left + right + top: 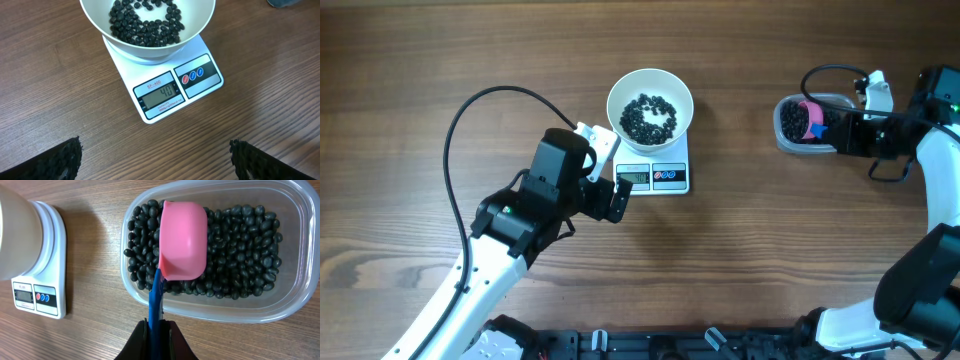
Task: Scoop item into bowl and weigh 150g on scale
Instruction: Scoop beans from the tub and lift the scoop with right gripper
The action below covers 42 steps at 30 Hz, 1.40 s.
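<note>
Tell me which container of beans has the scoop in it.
The clear tub, where the pink scoop rests on the beans; the white bowl holds only beans.

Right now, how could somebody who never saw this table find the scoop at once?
Start from the white scale mid-table and look toward the right arm's side, to the clear tub of black beans. The scoop rests in it on the beans: the only pink cup with a blue handle, pinched by the right gripper.

Beans in bowl on scale; L pincer beside; R pincer holds scoop.
</note>
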Each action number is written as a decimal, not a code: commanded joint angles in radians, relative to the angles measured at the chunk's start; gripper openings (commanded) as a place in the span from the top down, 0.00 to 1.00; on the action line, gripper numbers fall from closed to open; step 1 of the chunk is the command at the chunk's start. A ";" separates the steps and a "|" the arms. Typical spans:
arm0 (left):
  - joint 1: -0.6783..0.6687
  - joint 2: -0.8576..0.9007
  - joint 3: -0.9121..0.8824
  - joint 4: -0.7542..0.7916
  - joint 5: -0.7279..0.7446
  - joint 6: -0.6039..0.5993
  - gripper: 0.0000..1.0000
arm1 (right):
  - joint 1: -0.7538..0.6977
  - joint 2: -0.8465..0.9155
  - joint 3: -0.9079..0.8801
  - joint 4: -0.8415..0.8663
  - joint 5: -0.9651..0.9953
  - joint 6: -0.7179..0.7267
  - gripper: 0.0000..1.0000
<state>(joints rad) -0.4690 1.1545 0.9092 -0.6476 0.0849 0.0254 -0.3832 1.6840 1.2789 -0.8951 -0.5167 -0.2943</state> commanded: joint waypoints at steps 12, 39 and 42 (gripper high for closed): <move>0.001 -0.010 0.001 0.000 0.015 0.020 0.00 | -0.099 0.027 0.002 0.014 -0.178 0.034 0.96; 0.001 -0.010 0.001 0.001 0.015 0.020 0.00 | -0.357 0.027 0.002 -0.042 -0.533 0.250 0.96; 0.001 -0.010 0.001 0.001 0.015 0.020 0.00 | -0.370 0.027 0.002 -0.042 -0.619 0.250 0.96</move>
<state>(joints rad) -0.4690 1.1545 0.9092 -0.6472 0.0849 0.0257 -0.7414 1.6993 1.2789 -0.9367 -0.9905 -0.0704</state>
